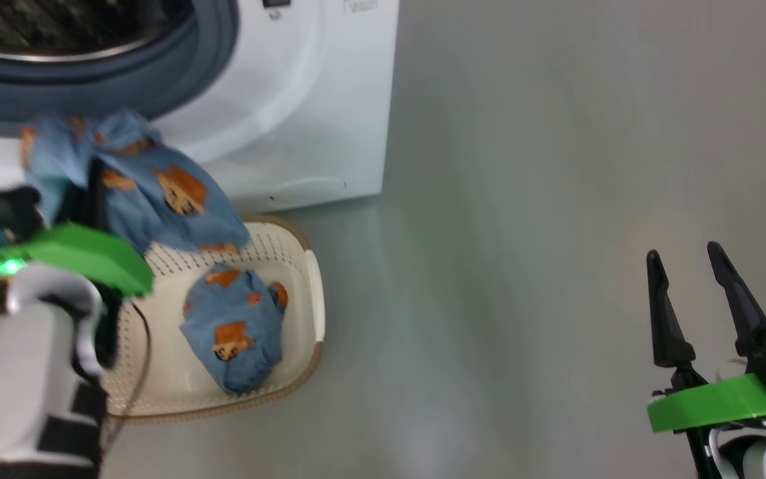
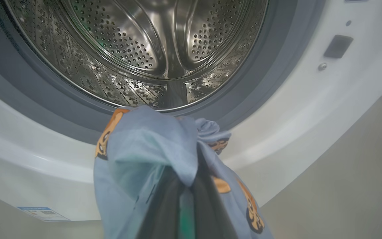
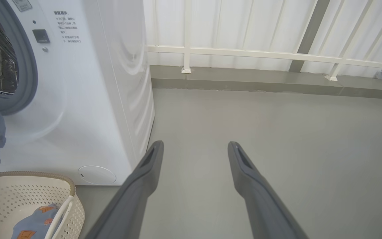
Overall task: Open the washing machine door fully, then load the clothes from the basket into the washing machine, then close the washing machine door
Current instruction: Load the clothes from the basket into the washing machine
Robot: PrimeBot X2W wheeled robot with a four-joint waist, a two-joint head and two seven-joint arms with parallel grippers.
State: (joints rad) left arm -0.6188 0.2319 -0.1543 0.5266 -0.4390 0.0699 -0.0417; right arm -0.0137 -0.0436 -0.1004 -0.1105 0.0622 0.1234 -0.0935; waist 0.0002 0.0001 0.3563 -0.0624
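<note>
The white washing machine point(image 1: 303, 100) stands at the upper left, its steel drum point(image 2: 144, 49) open behind the grey gasket point(image 1: 90, 86). The washing machine door is out of view. My left gripper point(image 1: 90, 176) is shut on one piece of the clothes point(image 2: 144, 149), light blue with orange-brown prints, and holds it just below the drum's mouth, above the basket point(image 1: 313, 293). A second blue printed piece point(image 1: 237, 332) lies inside the cream basket. My right gripper point(image 1: 683, 253) hangs open over bare floor at the lower right, nothing between its fingers point(image 3: 144, 172).
Grey floor point(image 1: 522, 233) stretches to the right of the machine. A white railing point(image 3: 244, 53) on a low kerb bounds the far side. The machine's front carries a round service flap point(image 3: 97, 175) and a blue label point(image 2: 43, 213).
</note>
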